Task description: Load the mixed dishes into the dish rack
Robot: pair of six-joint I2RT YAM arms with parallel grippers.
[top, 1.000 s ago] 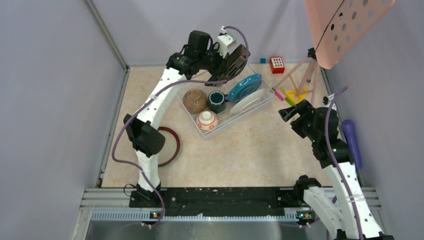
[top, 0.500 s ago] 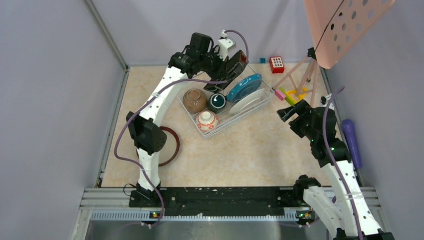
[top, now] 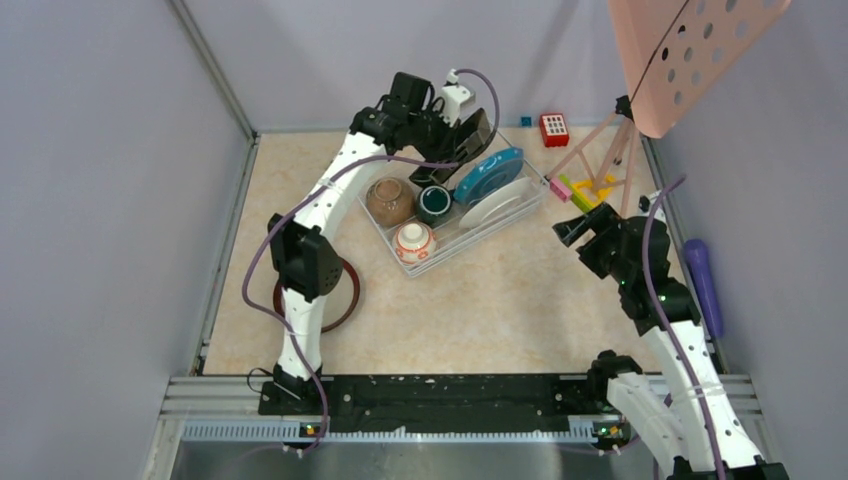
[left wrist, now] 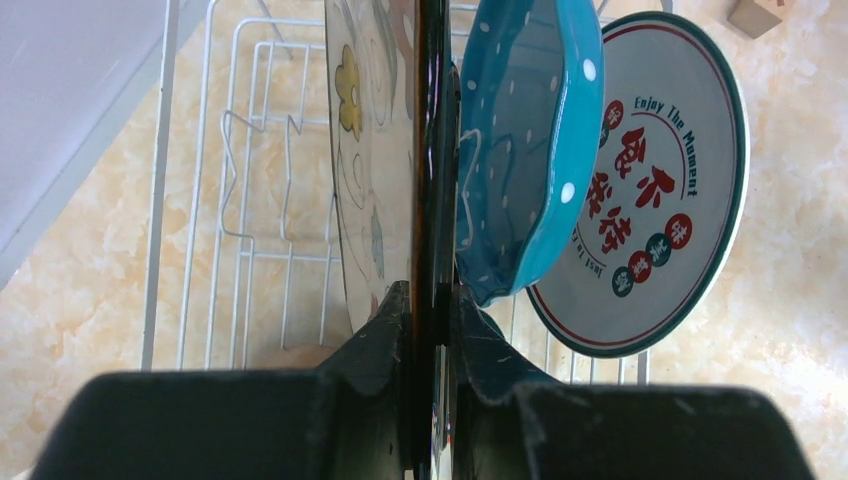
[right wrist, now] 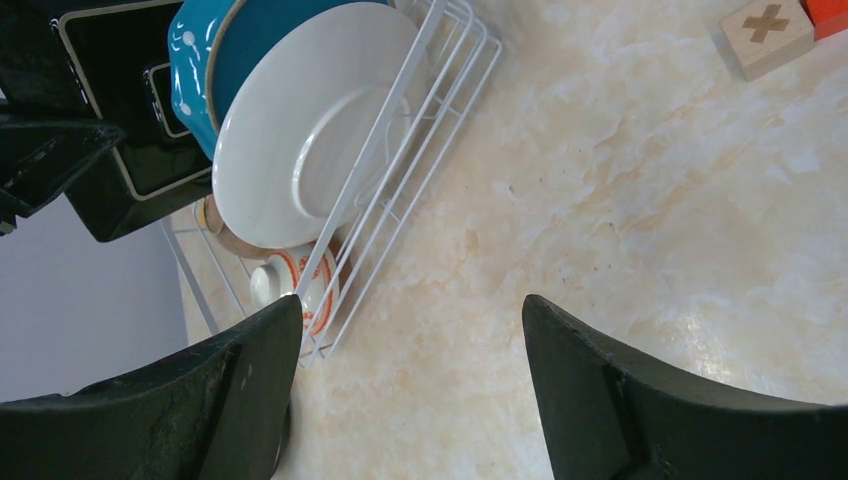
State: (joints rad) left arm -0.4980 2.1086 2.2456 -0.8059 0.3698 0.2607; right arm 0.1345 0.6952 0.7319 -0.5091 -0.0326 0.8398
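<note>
My left gripper (top: pixel 472 122) (left wrist: pixel 432 295) is shut on the black square plate (top: pixel 478 135) (left wrist: pixel 430 150) and holds it on edge over the far end of the dish rack (top: pixel 480 236) (left wrist: pixel 250 200), close beside the blue white-dotted plate (top: pixel 488 172) (left wrist: pixel 530 130). In front of that stands the white plate with red characters (left wrist: pixel 650 190) (right wrist: pixel 300 130). The brown bowl (top: pixel 389 201), dark green mug (top: pixel 433 203) and small orange-and-white bowl (top: pixel 414 241) (right wrist: pixel 300 280) sit in the rack. The red-rimmed round plate (top: pixel 350 288) lies on the table, partly under the left arm. My right gripper (top: pixel 565 228) (right wrist: pixel 410 310) is open over bare table right of the rack.
A red keypad toy (top: pixel 554 129) and colourful blocks (top: pixel 580 190) lie at the back right, beside a stand carrying a pink perforated board (top: pixel 690 50). A wooden block with a cross (right wrist: pixel 765 30) lies near the right gripper. A purple object (top: pixel 702 280) rests along the right wall.
The left arm has lowered the black square plate toward the rack, closer to the blue plate. The right arm has barely moved.
</note>
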